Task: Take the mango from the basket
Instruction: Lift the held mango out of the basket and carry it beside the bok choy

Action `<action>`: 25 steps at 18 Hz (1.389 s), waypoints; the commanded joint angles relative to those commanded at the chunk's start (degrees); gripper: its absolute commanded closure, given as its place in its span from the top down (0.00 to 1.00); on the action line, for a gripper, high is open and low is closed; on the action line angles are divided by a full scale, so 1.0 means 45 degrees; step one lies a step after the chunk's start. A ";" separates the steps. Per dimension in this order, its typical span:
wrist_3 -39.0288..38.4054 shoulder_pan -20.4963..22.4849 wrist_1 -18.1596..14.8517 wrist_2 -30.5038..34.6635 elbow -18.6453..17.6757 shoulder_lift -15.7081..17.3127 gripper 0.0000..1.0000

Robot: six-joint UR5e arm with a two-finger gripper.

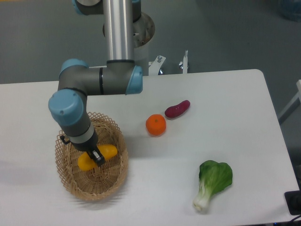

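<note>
The mango (109, 151), a smooth yellow-orange oval fruit, lies inside the tan wicker basket (113, 181) at the table's front left. My gripper (96, 157) reaches down into the basket and sits right across the mango's middle, so the fruit shows on both sides of the fingers. The fingers are partly open at the mango, but the view is too small to tell a firm grip. The mango still rests low in the basket.
A round orange (155, 125) and a purple oblong vegetable (177, 108) lie at the table's middle. A green bok choy (212, 182) lies at the front right. The arm's elbow (101, 81) hangs above the basket's far rim.
</note>
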 joint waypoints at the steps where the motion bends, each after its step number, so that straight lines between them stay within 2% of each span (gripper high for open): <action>1: 0.0019 0.0292 -0.0136 -0.0137 0.0058 0.0195 0.46; 3: 0.0020 0.0839 -0.0467 -0.0410 0.0408 0.0489 0.46; 7: 0.0175 0.2030 -0.1755 -0.0587 0.1326 0.0588 0.46; 8: 0.0195 0.2323 -0.1874 -0.0607 0.1483 0.0588 0.46; 12: 0.0954 0.3611 -0.1914 -0.0899 0.1933 0.0607 0.46; 18: 0.3278 0.5956 -0.2050 -0.1582 0.1934 0.0861 0.46; 21: 0.4217 0.6622 -0.2421 -0.1662 0.1914 0.0881 0.46; 25: 0.4453 0.6954 -0.2422 -0.1662 0.1855 0.1057 0.46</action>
